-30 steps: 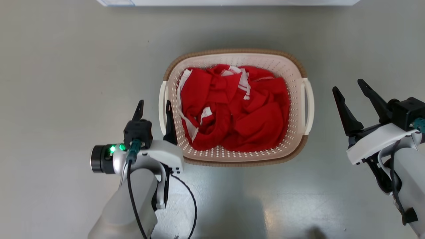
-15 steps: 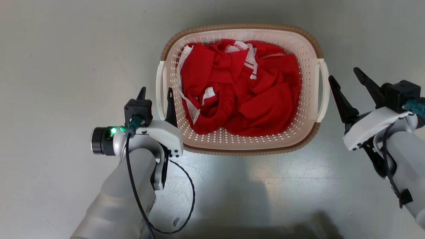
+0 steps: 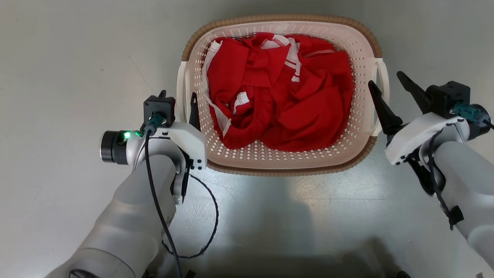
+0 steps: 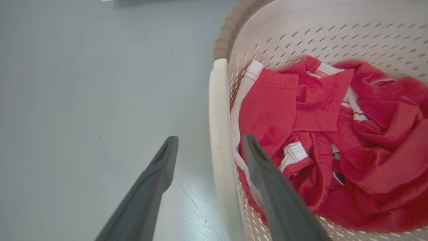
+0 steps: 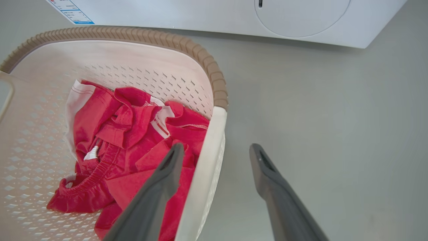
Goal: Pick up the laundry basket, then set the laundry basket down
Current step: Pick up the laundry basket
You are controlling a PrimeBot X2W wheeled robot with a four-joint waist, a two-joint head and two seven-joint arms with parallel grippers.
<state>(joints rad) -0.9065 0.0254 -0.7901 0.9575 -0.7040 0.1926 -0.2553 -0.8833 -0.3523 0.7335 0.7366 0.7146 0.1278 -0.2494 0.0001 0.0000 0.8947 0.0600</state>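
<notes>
The cream perforated laundry basket (image 3: 281, 18) with a brown rim sits on the grey floor, holding red clothes (image 3: 278, 96). My left gripper (image 3: 177, 99) is open and straddles the basket's left white loop handle (image 3: 181, 92). In the left wrist view that handle (image 4: 218, 117) runs between the two fingers, one outside and one inside the basket (image 4: 301, 30). My right gripper (image 3: 385, 79) is open and straddles the right handle (image 3: 383, 77). In the right wrist view the right gripper (image 5: 216, 147) has one finger over the clothes and one outside the basket (image 5: 133, 60).
A white washer (image 5: 234, 16) stands just beyond the basket's far side. Bare grey floor (image 3: 77, 58) lies to the left, right and front of the basket. A black cable (image 3: 210, 216) loops beside my left forearm.
The head view has dropped closer, so the basket looks larger and higher. My right gripper moved in from beside the basket until it straddles the right handle. The left stays at the left handle.
</notes>
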